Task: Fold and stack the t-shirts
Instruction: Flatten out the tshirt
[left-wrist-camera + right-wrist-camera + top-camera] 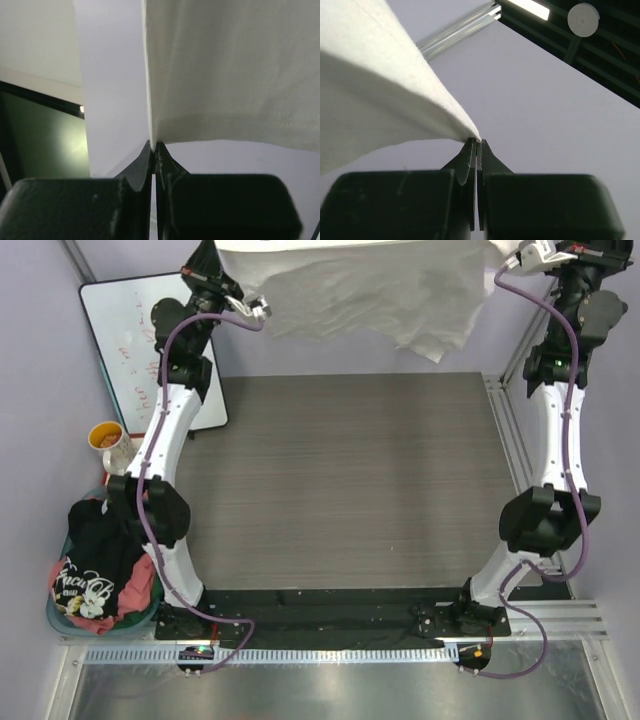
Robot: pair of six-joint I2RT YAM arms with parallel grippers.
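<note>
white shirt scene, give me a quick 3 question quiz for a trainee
1. True or false: the white shirt hangs in the air, not lying on the table.
2. Where is the black shirt? A flat on the table; B in the basket; C hanging in the air.
3. Left gripper and right gripper: open or shut?

Key: 1 true; 2 B; 3 shut, both on the white shirt.
</note>
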